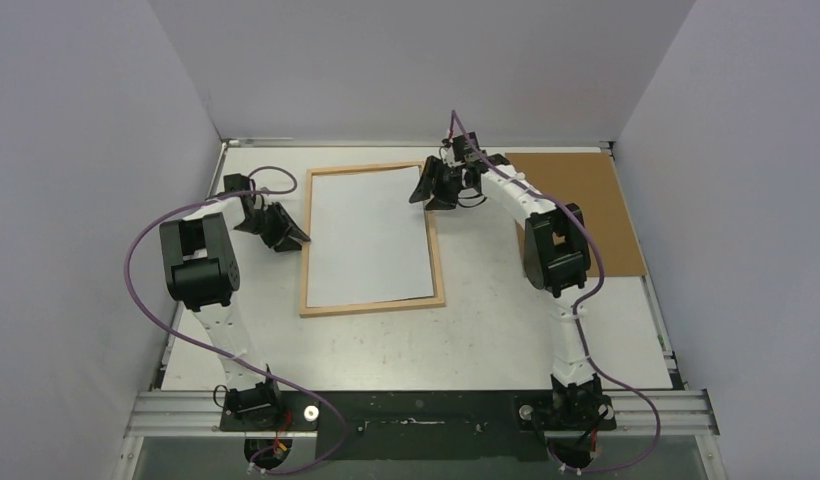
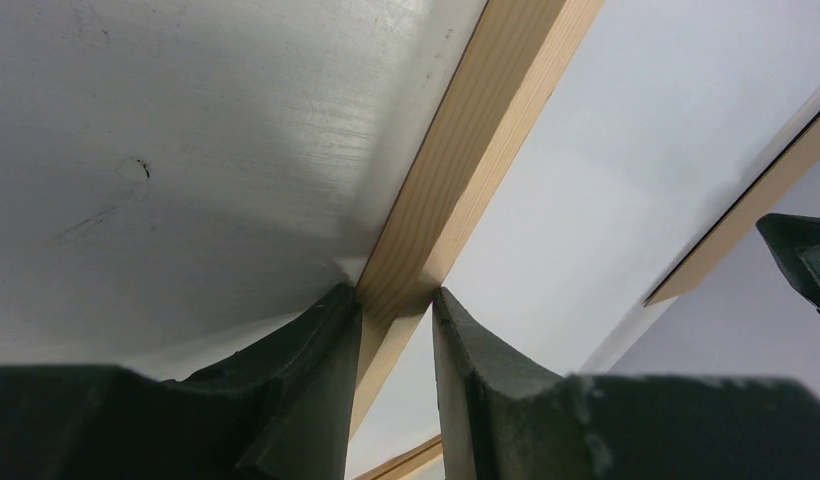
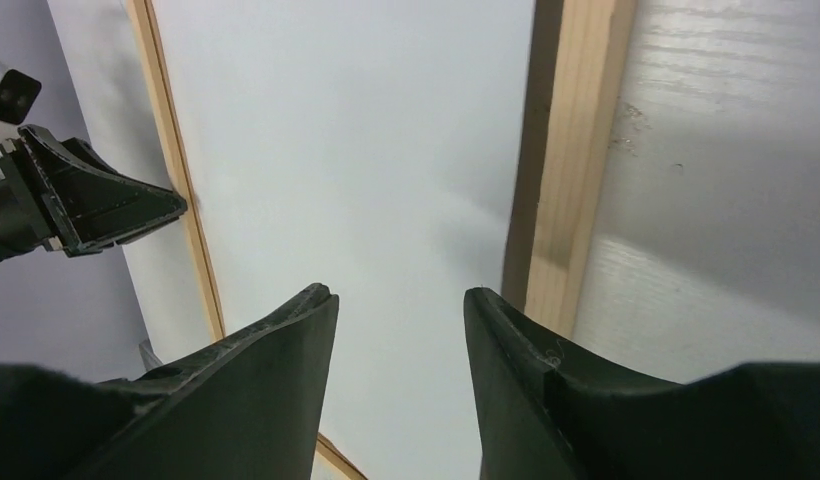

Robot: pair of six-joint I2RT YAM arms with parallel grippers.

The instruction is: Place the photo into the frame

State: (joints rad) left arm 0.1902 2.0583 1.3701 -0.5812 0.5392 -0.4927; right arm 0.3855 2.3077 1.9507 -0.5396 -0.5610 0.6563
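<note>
The light-wood frame (image 1: pixel 371 306) lies flat on the white table, left of centre. Inside its rails rests the photo (image 1: pixel 371 235), showing only a plain white side, slightly skewed. My left gripper (image 1: pixel 302 238) is at the frame's left rail, and in the left wrist view it (image 2: pixel 396 295) is shut on that rail (image 2: pixel 486 130), one finger on each side. My right gripper (image 1: pixel 427 196) hovers over the photo's top right corner. In the right wrist view it (image 3: pixel 398 295) is open above the white sheet (image 3: pixel 356 150), nothing between its fingers, with the frame's right rail (image 3: pixel 576 150) just beside it.
A flat brown backing board (image 1: pixel 576 210) lies at the back right, partly under the right arm. Bare table (image 1: pixel 436 350) stretches in front of the frame. Grey walls close in the back and both sides.
</note>
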